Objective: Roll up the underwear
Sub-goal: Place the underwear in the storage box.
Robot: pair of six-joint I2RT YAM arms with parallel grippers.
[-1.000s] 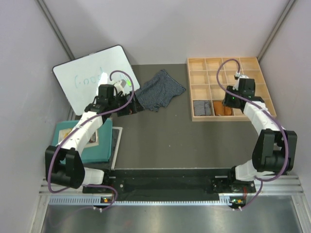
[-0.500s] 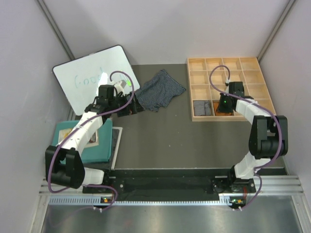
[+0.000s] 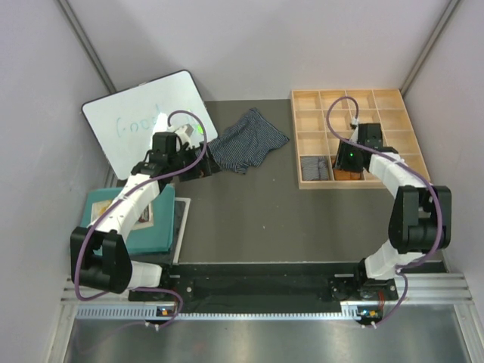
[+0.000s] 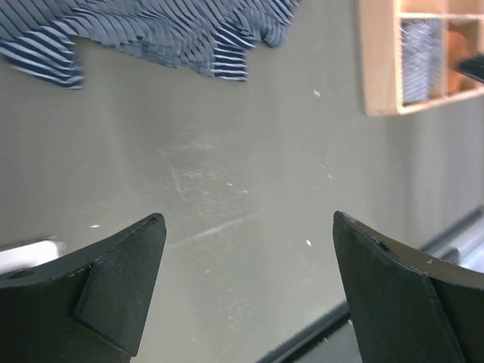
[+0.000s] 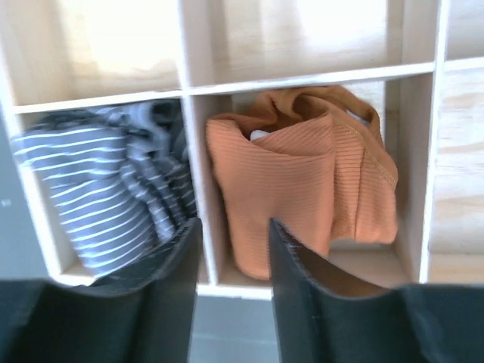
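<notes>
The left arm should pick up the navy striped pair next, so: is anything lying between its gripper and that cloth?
Nothing visible does. Only bare table lies between the open left gripper and the navy striped pair, which lies unrolled just ahead of it.

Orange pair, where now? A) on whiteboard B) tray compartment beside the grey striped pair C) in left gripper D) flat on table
B: the orange pair sits bunched in a wooden tray compartment, grey striped pair in the next one.
</notes>
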